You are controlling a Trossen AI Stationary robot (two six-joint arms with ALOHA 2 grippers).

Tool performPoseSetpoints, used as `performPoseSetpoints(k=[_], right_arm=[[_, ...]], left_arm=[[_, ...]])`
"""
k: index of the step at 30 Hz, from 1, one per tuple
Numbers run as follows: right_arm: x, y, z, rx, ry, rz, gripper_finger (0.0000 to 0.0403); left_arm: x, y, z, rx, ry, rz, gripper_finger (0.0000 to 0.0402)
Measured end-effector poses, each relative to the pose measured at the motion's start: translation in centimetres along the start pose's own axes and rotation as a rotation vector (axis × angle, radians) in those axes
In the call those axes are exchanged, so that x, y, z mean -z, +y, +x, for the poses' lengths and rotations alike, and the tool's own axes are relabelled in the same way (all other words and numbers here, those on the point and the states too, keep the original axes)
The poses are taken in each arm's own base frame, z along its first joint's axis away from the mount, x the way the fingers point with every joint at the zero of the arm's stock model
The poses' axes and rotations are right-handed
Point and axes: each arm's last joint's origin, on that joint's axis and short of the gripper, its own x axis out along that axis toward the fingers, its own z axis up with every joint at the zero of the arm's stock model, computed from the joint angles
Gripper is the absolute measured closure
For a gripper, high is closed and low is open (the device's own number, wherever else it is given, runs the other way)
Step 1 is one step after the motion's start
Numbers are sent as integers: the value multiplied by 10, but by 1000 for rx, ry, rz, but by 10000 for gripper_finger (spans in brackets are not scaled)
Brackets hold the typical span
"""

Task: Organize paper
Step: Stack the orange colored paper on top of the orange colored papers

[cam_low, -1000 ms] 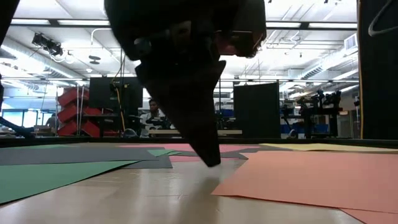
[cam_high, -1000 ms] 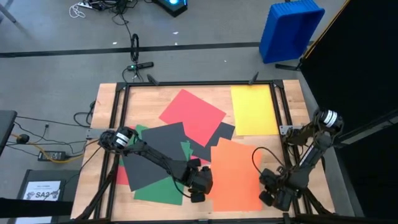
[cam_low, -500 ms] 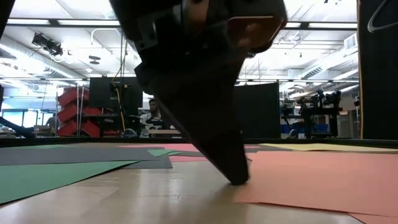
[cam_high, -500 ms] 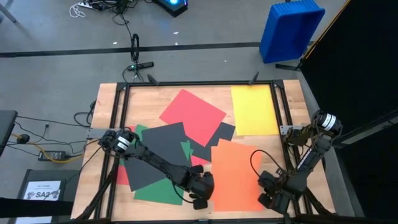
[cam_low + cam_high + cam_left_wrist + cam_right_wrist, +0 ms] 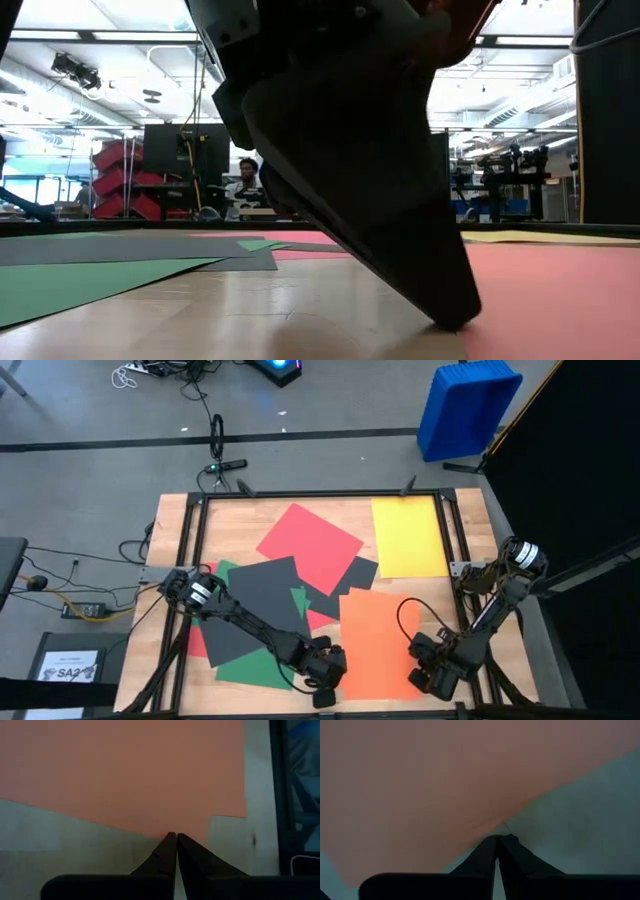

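Orange paper (image 5: 378, 643) lies at the lower centre-right of the high view, and I have a pincer at each of its lower corners. My left gripper (image 5: 325, 682) sits at the lower left corner, fingers pressed together with nothing between them, their tip (image 5: 174, 836) touching the sheet's edge in the left wrist view. My right gripper (image 5: 425, 678) is at the lower right corner, likewise clenched on nothing, its tip (image 5: 499, 837) right at the sheet's edge.

What worries me: both tips bear down at the very edge. If I slide with too much pressure, I judge the thin sheet could buckle or crease; with too little, a tip could skip off onto the wooden table (image 5: 470, 510) and leave the sheet skewed. Uneven pushing from the two sides would probably spin it instead of shifting it.

The orange sheet's long axis runs roughly top to bottom in the high view, tilted only slightly. Beyond it, the yellow sheet (image 5: 408, 536) lies upper right, long axis also up-down; the red sheet (image 5: 310, 546) sits turned like a diamond; dark grey (image 5: 245, 610) and green (image 5: 255, 667) sheets overlap at centre-left.
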Motion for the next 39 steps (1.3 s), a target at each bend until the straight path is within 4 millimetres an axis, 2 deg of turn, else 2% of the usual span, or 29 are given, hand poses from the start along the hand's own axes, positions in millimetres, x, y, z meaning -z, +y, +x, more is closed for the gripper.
performPoseSetpoints(k=[11, 24, 32, 39], right_arm=[[-6, 0, 1, 1, -30, 0, 403], [-3, -2, 0, 27, 5, -11, 403], [2, -7, -5, 38, 29, -7, 403], [2, -9, -6, 61, 32, -8, 403]], left_arm=[[0, -9, 23, 148, -78, 1, 402], [2, -9, 22, 106, -82, 24, 402], [2, -7, 2, 45, -9, 39, 402], [-3, -9, -8, 46, -33, 54, 402]])
